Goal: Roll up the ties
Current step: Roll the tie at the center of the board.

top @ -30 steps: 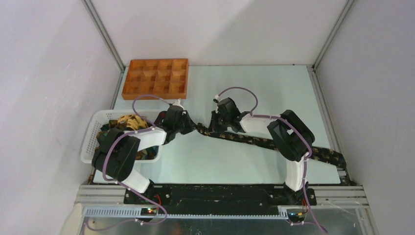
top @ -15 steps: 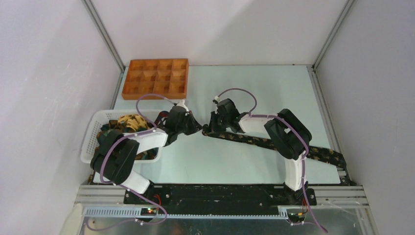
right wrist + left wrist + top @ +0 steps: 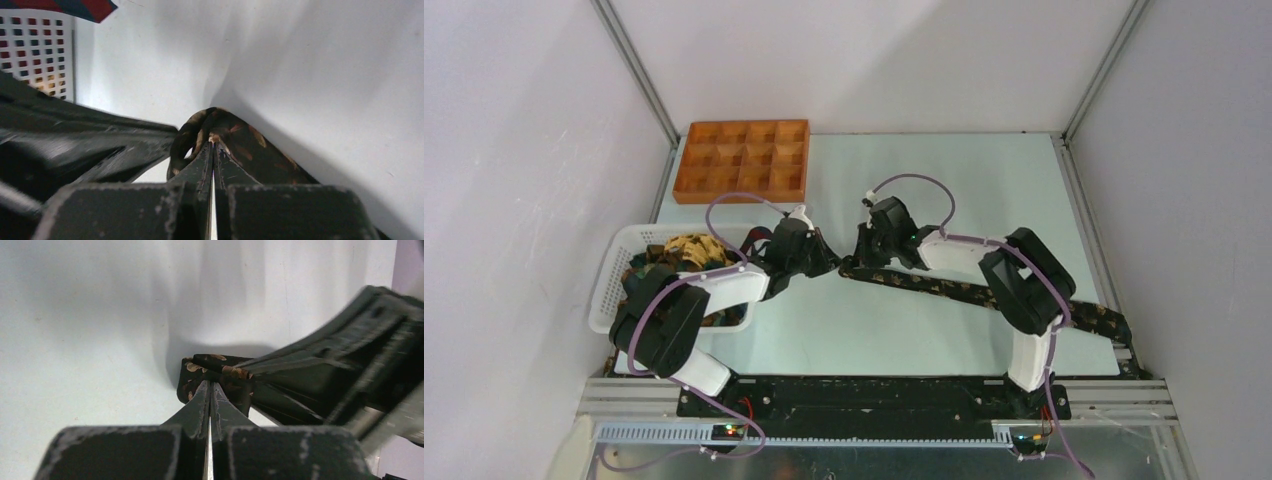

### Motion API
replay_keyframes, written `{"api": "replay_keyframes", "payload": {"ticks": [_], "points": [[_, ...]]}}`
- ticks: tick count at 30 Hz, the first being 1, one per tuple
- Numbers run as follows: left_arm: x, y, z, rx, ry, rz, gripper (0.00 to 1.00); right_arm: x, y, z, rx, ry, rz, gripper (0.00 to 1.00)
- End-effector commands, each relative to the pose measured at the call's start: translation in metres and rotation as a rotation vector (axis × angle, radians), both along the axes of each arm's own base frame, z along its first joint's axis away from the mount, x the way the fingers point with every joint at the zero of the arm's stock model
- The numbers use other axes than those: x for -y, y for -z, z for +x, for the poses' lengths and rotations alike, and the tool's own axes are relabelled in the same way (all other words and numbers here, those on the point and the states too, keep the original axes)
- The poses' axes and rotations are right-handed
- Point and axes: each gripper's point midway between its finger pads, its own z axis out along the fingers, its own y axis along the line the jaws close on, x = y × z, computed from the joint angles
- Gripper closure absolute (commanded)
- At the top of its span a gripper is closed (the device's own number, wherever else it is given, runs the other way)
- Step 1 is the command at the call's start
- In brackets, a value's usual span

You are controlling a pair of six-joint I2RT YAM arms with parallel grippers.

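Pinching tie [image 3: 944, 288] end, L gripper [image 3: 831, 265] & R gripper [image 3: 850, 264] both clamped on it

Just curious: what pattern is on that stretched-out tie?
The tie is dark with gold-brown leafy print, clearest in right wrist view.

Laid-out tie [image 3: 984, 292]: dark, gold leaf print, flat on the counter [image 3: 874, 330], diagonal from centre to near-right edge.
Curl: centre end folded over, possibly one turn.
Other ties [image 3: 686, 250]: heaped in basket [image 3: 604, 300].

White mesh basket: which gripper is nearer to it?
Left. The left gripper is a short way right of the basket; the right gripper lies farther right, beyond the left one. Both pinch the tie at its end.
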Motion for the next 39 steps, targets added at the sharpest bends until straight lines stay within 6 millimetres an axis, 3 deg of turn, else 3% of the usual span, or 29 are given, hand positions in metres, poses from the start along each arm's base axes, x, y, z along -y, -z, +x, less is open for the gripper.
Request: {"api": "replay_keyframes", "payload": {"ticks": [1,9,15,23,33,39], "points": [[0.009,-0.014,0.011,0.053,0.000,-0.027,1.00,0.009,-0.058,0.014,0.140,0.032,-0.002,0.98],[0.011,-0.012,0.014,0.049,0.005,-0.022,1.00,0.031,-0.074,0.013,0.199,0.067,-0.072,0.97],[0.019,-0.012,0.019,0.048,0.023,-0.015,1.00,0.024,-0.079,0.007,0.191,0.027,-0.028,0.97],[0.024,-0.003,0.016,0.026,0.040,0.001,1.00,0.014,-0.061,0.010,0.139,0.019,0.007,0.98],[0.020,0.004,0.010,0.020,0.044,0.013,1.00,0.021,-0.029,0.022,0.096,0.053,-0.020,0.99],[0.021,0.005,0.010,0.018,0.047,0.012,1.00,0.020,-0.017,0.016,0.067,0.040,-0.041,0.99]]}}
